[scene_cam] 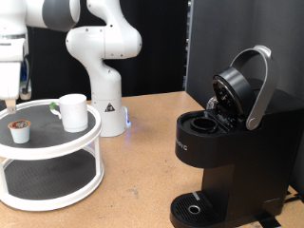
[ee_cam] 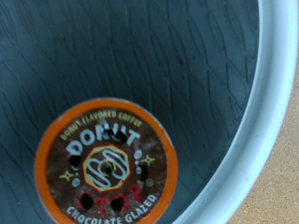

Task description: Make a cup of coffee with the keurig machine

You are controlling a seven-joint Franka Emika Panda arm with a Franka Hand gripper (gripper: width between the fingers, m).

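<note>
Fingers' state cannot tell; white gripper point(scene_cam: 9, 90) hovers over small orange-lidded pod point(scene_cam: 19, 128) on white round tiered tray point(scene_cam: 57, 142) | white ceramic mug point(scene_cam: 73, 111) beside it: rigid, fragile, probably best grasped at rim or handle | tall black keurig machine point(scene_cam: 228, 142) lid open

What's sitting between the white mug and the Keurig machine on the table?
In the exterior view, the robot arm's white base stands between the cup on the round tiered tray and the keurig machine; right of the base, only bare table.
</note>
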